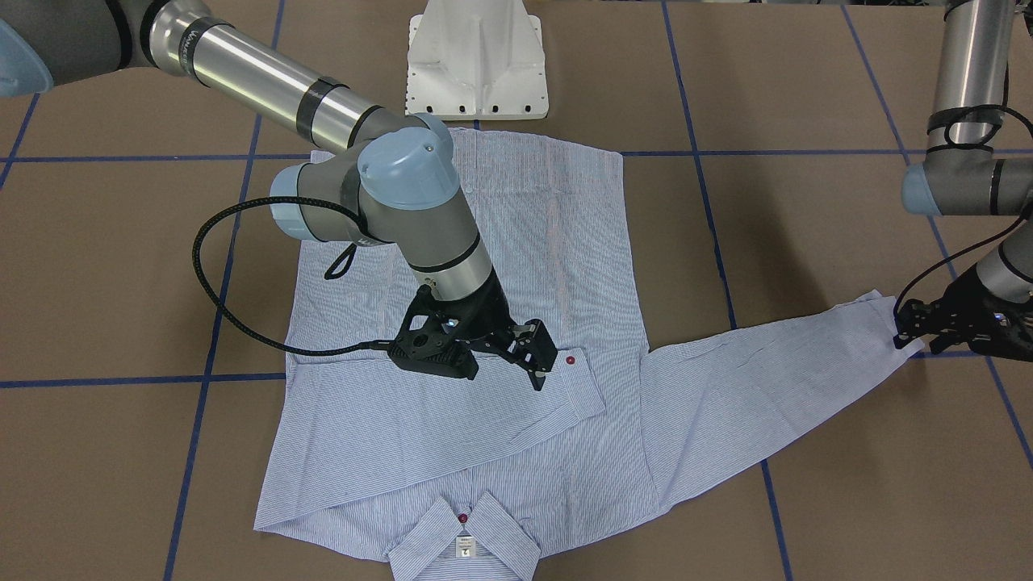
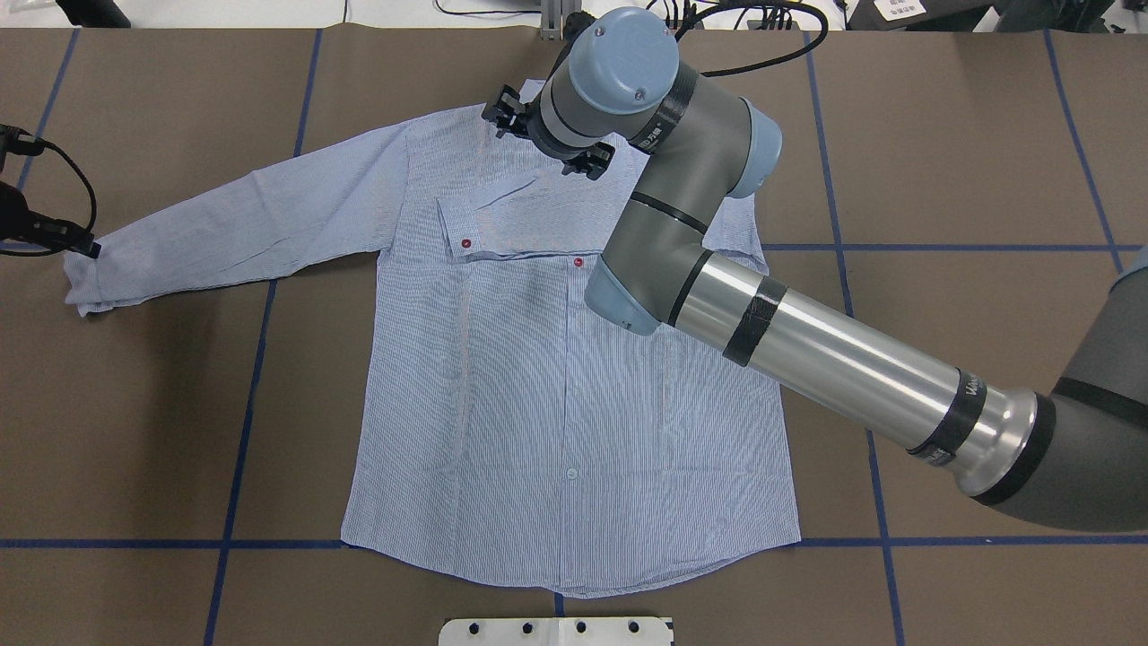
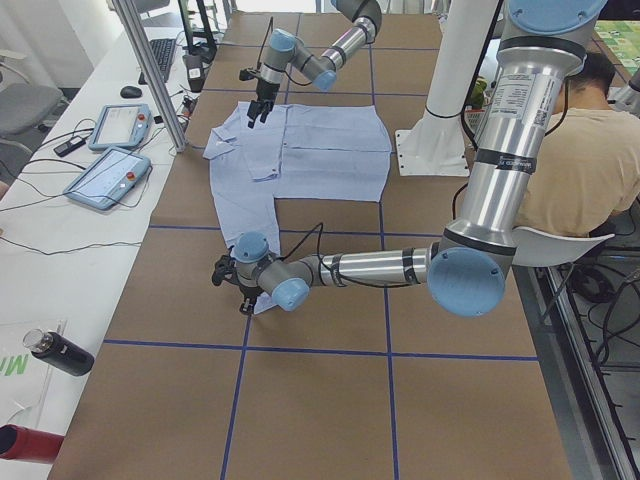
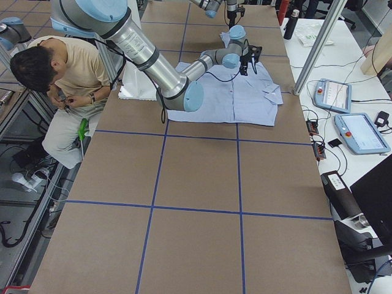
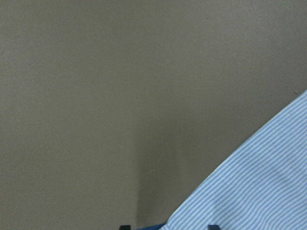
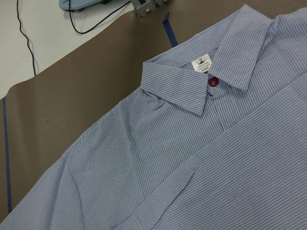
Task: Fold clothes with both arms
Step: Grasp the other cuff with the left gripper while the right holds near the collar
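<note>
The striped shirt [image 2: 556,386] lies flat and face up on the table, collar [image 1: 464,549] away from the robot. One sleeve is folded across the chest, its cuff [image 1: 577,379] showing a red button. My right gripper [image 1: 533,355] hovers well above that sleeve, open and empty; its wrist view shows the collar [image 6: 192,86] and the white label [image 6: 202,63]. The other sleeve [image 2: 242,215] stretches out sideways. My left gripper [image 1: 908,331] is low at its cuff end, fingertips apart, with the cuff fabric [image 5: 259,182] at them.
The white pedestal base [image 1: 476,64] stands at the shirt's hem side. Blue tape lines [image 2: 242,413] grid the brown table. A seated person [image 4: 61,73] is behind the robot. Tablets [image 3: 110,170] and a bottle [image 3: 60,352] lie on a side bench.
</note>
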Robot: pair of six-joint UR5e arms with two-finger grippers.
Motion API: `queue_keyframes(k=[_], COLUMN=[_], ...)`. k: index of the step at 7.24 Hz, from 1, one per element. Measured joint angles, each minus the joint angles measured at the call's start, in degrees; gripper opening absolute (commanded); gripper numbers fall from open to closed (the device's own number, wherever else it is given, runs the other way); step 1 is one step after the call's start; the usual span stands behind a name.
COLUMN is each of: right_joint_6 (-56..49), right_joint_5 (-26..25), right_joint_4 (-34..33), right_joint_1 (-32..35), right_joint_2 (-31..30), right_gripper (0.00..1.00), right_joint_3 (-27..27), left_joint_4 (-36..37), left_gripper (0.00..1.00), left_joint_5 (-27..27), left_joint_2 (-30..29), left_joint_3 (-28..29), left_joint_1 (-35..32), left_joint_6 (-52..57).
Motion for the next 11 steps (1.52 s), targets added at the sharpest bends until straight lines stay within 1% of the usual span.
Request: queue_keyframes(k=[1, 2, 3, 5, 6, 7, 8, 9, 10, 11], right_joint_6=[0.01, 0.01, 0.09, 0.27, 0.15, -0.03, -0.04, 0.11, 0.2, 0.25], right_joint_5=[-0.04, -0.06, -0.05, 0.01, 0.02, 0.02, 0.02, 0.02, 0.02, 0.04], right_joint_4=[-0.01, -0.05, -0.05, 0.0, 0.0, 0.0, 0.0, -0.01, -0.03, -0.02], right_joint_1=[0.0, 0.0, 0.0, 0.08, 0.18, 0.24, 0.28, 0.31, 0.34, 0.33], right_joint_2=[-0.04, -0.1, -0.12, -0.2, -0.34, -0.52, -0.65, -0.76, -0.89, -1.04], right_gripper=[0.99, 0.99, 0.99, 0.99, 0.99, 0.99, 0.99, 0.99, 0.99, 0.99], right_joint_3=[0.0, 0.0, 0.02, 0.1, 0.25, 0.47, 0.72, 1.0, 1.2, 1.27], left_joint_4=[0.0, 0.0, 0.01, 0.03, 0.07, 0.08, 0.07, 0.06, 0.07, 0.09], left_gripper=[0.6, 0.56, 0.47, 0.39, 0.29, 0.27, 0.27, 0.23, 0.05, 0.0], left_joint_5=[0.04, 0.04, -0.01, -0.05, -0.08, -0.08, -0.03, 0.03, 0.03, 0.0], left_joint_2=[0.77, 1.09, 1.17, 1.19, 1.16, 1.13, 1.13, 1.12, 1.12, 1.12], left_joint_3=[-0.37, -0.52, -0.56, -0.6, -0.6, -0.6, -0.59, -0.55, -0.54, -0.57], left_joint_1=[0.0, 0.01, 0.06, 0.18, 0.21, 0.23, 0.23, 0.26, 0.27, 0.25], left_joint_6=[0.0, -0.01, -0.05, -0.08, -0.08, -0.11, -0.12, -0.12, -0.15, -0.16])
